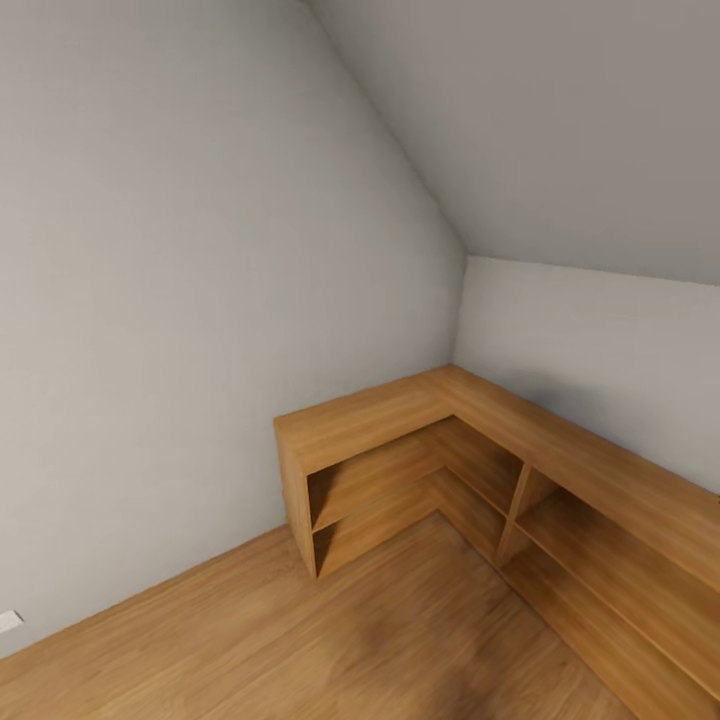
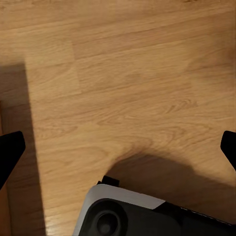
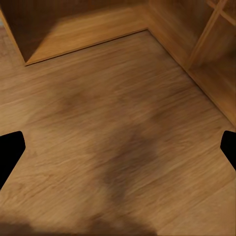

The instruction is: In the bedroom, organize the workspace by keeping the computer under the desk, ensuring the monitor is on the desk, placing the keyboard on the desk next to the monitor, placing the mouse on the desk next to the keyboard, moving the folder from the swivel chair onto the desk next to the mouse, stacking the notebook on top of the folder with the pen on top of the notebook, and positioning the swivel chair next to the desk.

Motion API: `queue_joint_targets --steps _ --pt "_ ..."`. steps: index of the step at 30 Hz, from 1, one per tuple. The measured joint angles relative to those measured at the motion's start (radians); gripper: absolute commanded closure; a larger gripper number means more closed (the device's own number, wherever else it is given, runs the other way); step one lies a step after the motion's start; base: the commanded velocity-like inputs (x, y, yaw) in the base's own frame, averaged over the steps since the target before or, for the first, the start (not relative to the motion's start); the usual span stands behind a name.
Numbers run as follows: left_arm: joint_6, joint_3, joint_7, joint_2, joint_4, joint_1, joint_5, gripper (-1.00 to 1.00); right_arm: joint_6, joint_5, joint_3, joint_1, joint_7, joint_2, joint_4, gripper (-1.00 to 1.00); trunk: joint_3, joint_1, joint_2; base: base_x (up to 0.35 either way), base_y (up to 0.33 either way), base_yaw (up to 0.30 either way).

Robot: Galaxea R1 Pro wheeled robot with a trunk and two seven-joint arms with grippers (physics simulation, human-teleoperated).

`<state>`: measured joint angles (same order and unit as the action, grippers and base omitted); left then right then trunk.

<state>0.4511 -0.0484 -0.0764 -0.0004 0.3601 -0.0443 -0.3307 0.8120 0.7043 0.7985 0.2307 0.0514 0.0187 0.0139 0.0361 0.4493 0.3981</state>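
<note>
The head view looks into a corner of the bedroom (image 1: 200, 250), where grey-white walls meet a sloped ceiling. A low L-shaped wooden shelf unit (image 1: 400, 410) fills the lower right of the frame, running along both walls and turning at the corner. Its open compartments (image 1: 375, 495) hold nothing. A light wood floor (image 1: 300, 640) spreads across the bottom of the frame, with a soft dark shadow in its lower middle. A small white wall outlet (image 1: 8, 622) sits at the lower left edge.

In the left wrist view, the left pincer (image 2: 118, 147) points down at bare floor planks. Its two dark fingertips (image 2: 10, 147) show at the left and right edges of the frame, spread wide apart with nothing between them. Part of the robot's base (image 2: 123, 211), white-edged and dark grey, shows at the bottom centre.

In the right wrist view, the right pincer (image 3: 118, 147) likewise hangs over the floor, its fingertips (image 3: 10, 147) at opposite edges, fully spread and holding nothing. The foot of the shelf unit crosses the top and upper right of that frame.
</note>
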Motion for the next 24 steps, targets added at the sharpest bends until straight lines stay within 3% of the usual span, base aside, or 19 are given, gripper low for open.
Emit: queue_joint_targets --steps 24 --pt "0.000 0.000 0.000 0.000 0.000 0.000 0.000 -1.00 0.000 0.000 0.000 0.000 0.000 0.000 0.000 -1.00 -0.024 0.000 0.001 0.192 0.115 -0.223"
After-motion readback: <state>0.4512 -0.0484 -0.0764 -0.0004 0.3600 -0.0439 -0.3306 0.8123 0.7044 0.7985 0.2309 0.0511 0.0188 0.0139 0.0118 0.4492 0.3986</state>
